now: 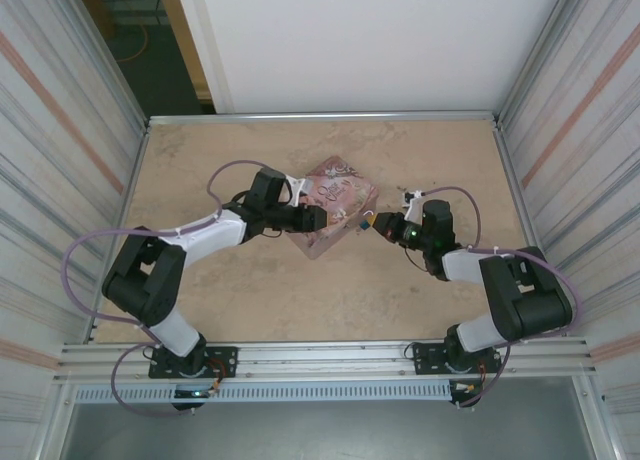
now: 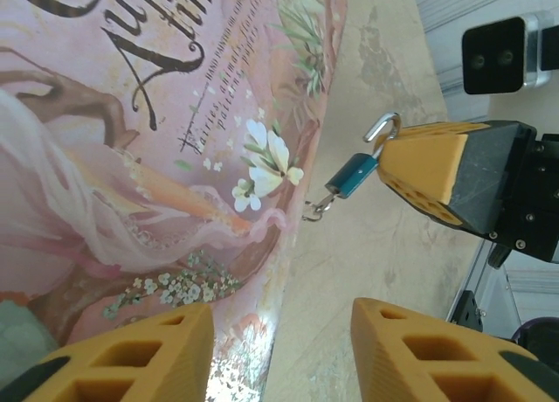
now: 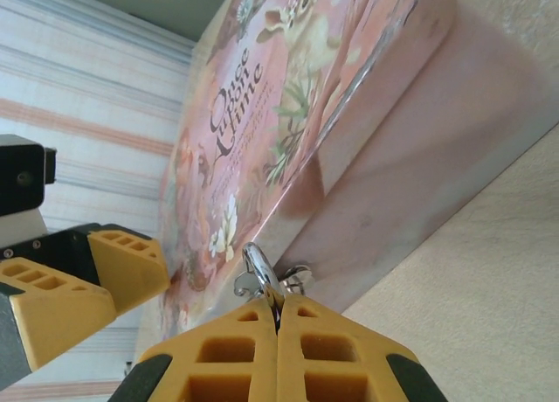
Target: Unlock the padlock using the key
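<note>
Shows tiny padlock point(image 2: 354, 176): blue body, silvery shackle point(image 2: 384, 125). Pinches shackle in right end effector point(image 3: 278, 304). Holds left end effector point(image 2: 281, 319) spread.

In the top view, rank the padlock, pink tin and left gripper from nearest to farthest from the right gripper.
1. padlock: its shackle is clamped in the right gripper.
2. pink tin: just to the left, its corner beside the padlock.
3. left gripper: over the tin's far left side.

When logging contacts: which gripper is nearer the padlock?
Right. The right gripper pinches the padlock by its shackle; the left gripper, open, hovers at the pink tin, off the padlock.
</note>
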Action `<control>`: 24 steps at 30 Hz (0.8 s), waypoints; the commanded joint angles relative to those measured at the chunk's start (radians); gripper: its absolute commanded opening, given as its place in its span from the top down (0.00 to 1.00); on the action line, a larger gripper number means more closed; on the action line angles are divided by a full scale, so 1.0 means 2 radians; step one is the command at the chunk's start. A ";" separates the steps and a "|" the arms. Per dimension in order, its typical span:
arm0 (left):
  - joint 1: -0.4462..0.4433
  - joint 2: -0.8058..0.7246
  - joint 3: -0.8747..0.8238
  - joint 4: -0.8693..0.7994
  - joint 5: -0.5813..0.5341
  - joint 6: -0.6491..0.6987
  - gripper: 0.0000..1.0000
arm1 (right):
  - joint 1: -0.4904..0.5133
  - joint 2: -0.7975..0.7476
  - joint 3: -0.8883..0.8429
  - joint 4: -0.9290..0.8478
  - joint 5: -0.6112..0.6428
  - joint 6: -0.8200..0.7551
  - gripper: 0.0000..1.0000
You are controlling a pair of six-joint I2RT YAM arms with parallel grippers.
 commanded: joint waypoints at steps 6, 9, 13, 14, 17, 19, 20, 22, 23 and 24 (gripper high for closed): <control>0.019 -0.056 -0.020 -0.047 -0.002 0.004 0.46 | -0.010 -0.049 0.004 -0.072 0.015 -0.048 1.00; 0.022 -0.082 -0.027 -0.048 -0.013 0.009 0.44 | -0.011 -0.062 0.004 -0.089 0.019 -0.057 1.00; 0.026 -0.120 -0.040 -0.057 -0.034 0.018 0.41 | -0.011 -0.080 0.008 -0.115 0.023 -0.071 1.00; 0.028 -0.131 -0.044 -0.057 -0.038 0.020 0.41 | -0.011 -0.085 0.008 -0.121 0.024 -0.074 1.00; 0.034 -0.161 -0.056 -0.058 -0.050 0.023 0.40 | -0.011 -0.101 0.014 -0.144 0.026 -0.084 1.00; 0.036 -0.184 -0.067 -0.057 -0.064 0.026 0.40 | -0.011 -0.114 0.016 -0.162 0.029 -0.094 1.00; 0.037 -0.197 -0.073 -0.057 -0.075 0.026 0.40 | -0.011 -0.120 0.018 -0.171 0.031 -0.099 1.00; 0.039 -0.226 -0.089 -0.053 -0.102 0.028 0.39 | -0.010 -0.131 0.020 -0.187 0.035 -0.109 1.00; 0.039 -0.243 -0.100 -0.050 -0.115 0.029 0.38 | -0.009 -0.135 0.022 -0.194 0.036 -0.114 1.00; 0.040 -0.259 -0.108 -0.048 -0.127 0.030 0.37 | -0.009 -0.139 0.022 -0.199 0.036 -0.118 1.00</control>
